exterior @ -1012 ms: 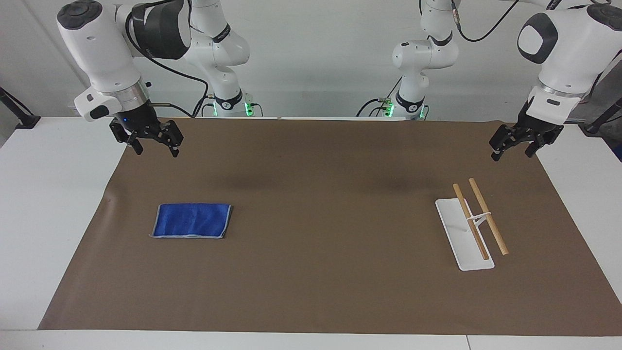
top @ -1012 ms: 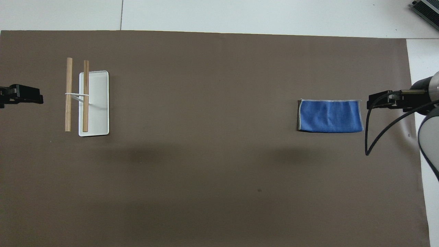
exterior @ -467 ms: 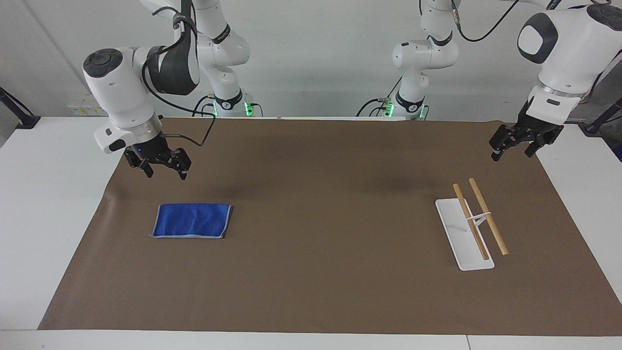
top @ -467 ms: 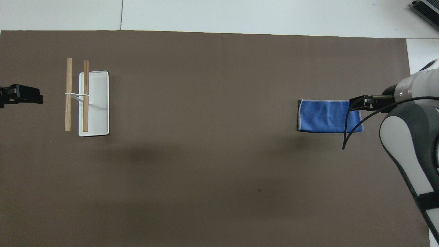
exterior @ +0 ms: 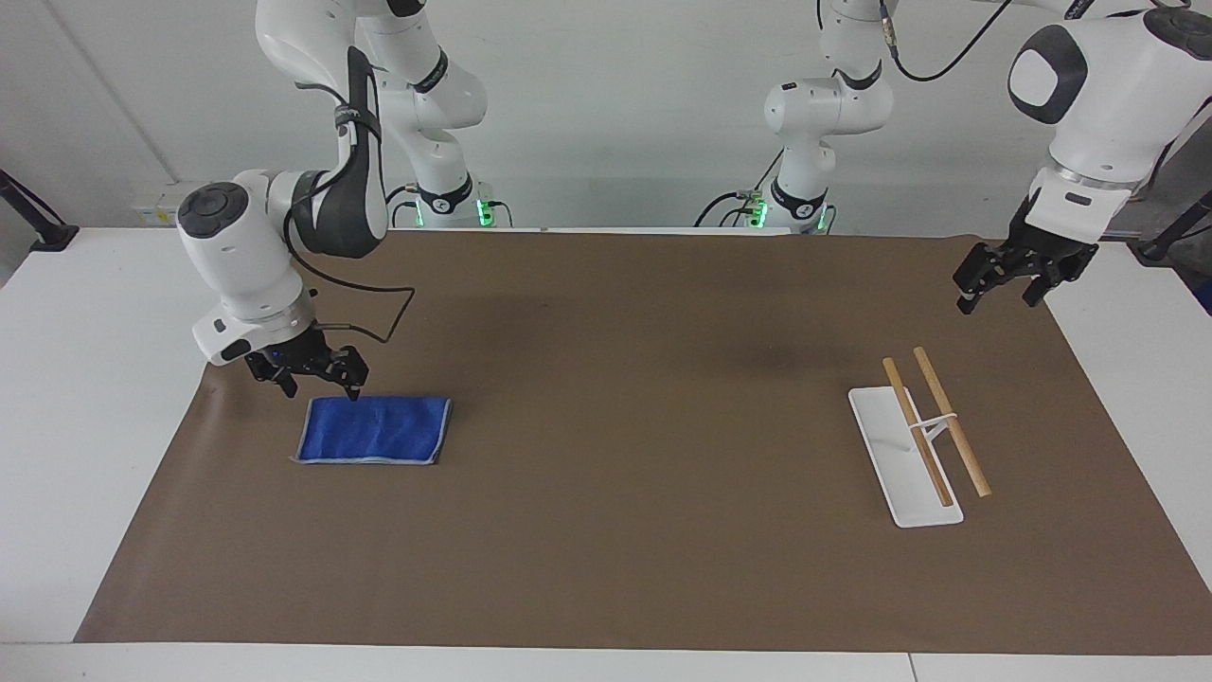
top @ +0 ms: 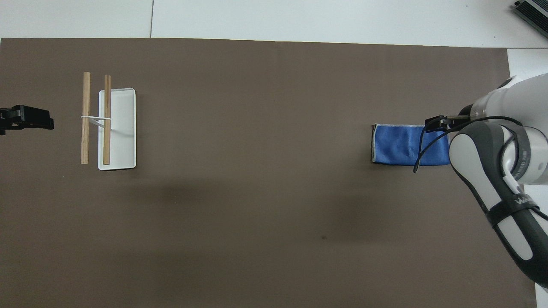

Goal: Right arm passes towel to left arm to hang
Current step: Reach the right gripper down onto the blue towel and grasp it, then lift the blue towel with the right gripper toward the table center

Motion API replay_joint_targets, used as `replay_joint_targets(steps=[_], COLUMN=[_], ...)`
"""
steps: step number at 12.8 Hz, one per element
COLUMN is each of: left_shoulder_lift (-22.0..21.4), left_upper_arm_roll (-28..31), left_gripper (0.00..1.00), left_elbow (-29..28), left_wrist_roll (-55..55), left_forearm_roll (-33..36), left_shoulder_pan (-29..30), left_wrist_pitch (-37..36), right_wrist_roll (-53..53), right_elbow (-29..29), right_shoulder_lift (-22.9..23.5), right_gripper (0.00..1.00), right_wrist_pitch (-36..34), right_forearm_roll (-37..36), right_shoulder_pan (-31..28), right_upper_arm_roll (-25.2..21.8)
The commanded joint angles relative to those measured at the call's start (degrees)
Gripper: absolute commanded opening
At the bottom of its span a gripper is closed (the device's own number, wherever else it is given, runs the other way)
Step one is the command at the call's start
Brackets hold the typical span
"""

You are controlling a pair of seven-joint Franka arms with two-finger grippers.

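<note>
Reaching for the towel [exterior: 374, 429] at the frame's lower left, the right claw [exterior: 315, 378] hangs open well above its corner. Next it must drop and pinch. The left claw [exterior: 1002, 284] waits open at the upper right.

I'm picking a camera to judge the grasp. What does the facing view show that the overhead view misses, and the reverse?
Only the facing view shows both arms' bases and the right gripper open, tips still well above the towel; there is no contact yet. It also shows the left gripper open, waiting in the air.

Only the overhead view shows the rack's plan outline, and here the right arm hides one end of the towel.

Both show towel, rack and brown mat.
</note>
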Motion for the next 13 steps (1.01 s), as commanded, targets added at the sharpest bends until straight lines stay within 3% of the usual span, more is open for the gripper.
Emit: replay_joint_targets(steps=[1, 7, 13], left_shoulder_lift=[-1.7, -1.7, -1.7], left_upper_arm_roll=[-0.2, -0.2, -0.2], left_gripper=[1.00, 1.00, 1.00], left_elbow=[-2.0, -1.9, -2.0], left_wrist_roll=[0.5, 0.5, 0.5], left_forearm_roll=[-0.8, -0.8, -0.8], left_shoulder_pan=[0.7, 0.7, 0.7], left_wrist_pitch=[0.6, 0.6, 0.6], right_wrist_roll=[-1.4, -1.5, -1.2], right_elbow=[-0.7, -0.2, -0.3], right_shoulder_lift=[2.1, 7.4, 7.8], right_gripper=[1.00, 1.00, 1.00], right_wrist_pitch=[4.0, 9.2, 9.6], right_forearm_roll=[1.1, 1.1, 1.1], right_shoulder_pan=[-0.5, -0.4, 2.9], right_upper_arm_roll=[0.3, 0.3, 0.5])
